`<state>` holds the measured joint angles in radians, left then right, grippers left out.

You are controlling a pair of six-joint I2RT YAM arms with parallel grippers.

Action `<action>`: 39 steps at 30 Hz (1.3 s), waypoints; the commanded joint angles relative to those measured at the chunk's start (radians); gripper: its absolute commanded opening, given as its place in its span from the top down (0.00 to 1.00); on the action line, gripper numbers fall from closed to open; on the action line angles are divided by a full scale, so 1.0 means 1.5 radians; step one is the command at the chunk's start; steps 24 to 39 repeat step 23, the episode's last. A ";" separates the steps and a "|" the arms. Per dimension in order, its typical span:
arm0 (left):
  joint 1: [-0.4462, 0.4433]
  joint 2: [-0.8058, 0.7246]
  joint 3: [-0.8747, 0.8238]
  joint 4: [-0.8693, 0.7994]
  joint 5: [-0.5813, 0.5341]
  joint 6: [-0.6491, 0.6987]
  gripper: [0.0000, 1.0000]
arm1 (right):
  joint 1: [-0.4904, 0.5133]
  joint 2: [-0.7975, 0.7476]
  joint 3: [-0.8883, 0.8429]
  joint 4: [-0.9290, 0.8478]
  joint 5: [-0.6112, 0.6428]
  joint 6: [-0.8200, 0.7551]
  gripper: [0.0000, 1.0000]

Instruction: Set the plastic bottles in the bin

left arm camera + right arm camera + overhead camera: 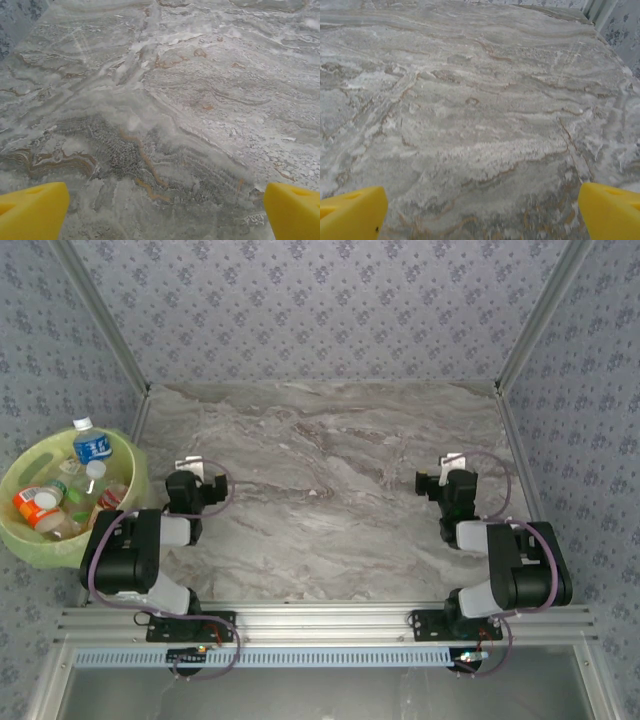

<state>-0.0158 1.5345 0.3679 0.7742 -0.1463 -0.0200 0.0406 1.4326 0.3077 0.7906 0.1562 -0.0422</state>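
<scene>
While both arms rest low over the table, every one of the bottles I can make out sits inside the bin, which stands off the table's left edge beside the left arm. The left gripper and right gripper have their jaws spread wide with nothing between them, only bare marble below the yellow fingertips. These bottles look light, thin-walled and smooth, so I judge they will dent under a hard squeeze and roll or slip if pinched near the cap. The best hold would be across the labelled middle of the body, jaws set square to the long axis. One blue-label bottle stands nearly upright against the bin's far wall, white cap up and long axis close to vertical. An orange-label one lies on its side low in the heap, its long axis running roughly left to right. The rest are jumbled and partly clear, so which way each points is hard to tell from above. Judged from how things lie, the task looks about done.
</scene>
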 commanded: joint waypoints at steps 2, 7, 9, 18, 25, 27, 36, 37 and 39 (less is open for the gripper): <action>-0.002 -0.003 0.011 0.059 -0.091 -0.037 0.01 | -0.002 0.034 -0.045 0.177 0.022 -0.005 0.00; -0.002 -0.003 0.010 0.061 -0.091 -0.037 0.01 | 0.011 0.062 -0.008 0.136 0.114 0.013 0.00; -0.002 -0.003 0.011 0.060 -0.091 -0.037 0.01 | -0.028 0.057 0.044 0.024 0.036 0.041 0.00; -0.002 -0.002 0.014 0.055 -0.088 -0.037 0.01 | -0.049 0.059 0.056 0.008 -0.080 0.016 0.00; -0.002 -0.002 0.011 0.059 -0.087 -0.035 0.01 | -0.050 0.060 0.056 0.008 -0.080 0.016 0.00; -0.002 -0.002 0.011 0.059 -0.087 -0.035 0.01 | -0.050 0.060 0.056 0.008 -0.080 0.016 0.00; -0.002 -0.002 0.011 0.059 -0.087 -0.035 0.01 | -0.050 0.060 0.056 0.008 -0.080 0.016 0.00; -0.002 -0.002 0.011 0.059 -0.087 -0.035 0.01 | -0.050 0.060 0.056 0.008 -0.080 0.016 0.00; -0.002 -0.002 0.011 0.059 -0.087 -0.035 0.01 | -0.050 0.060 0.056 0.008 -0.080 0.016 0.00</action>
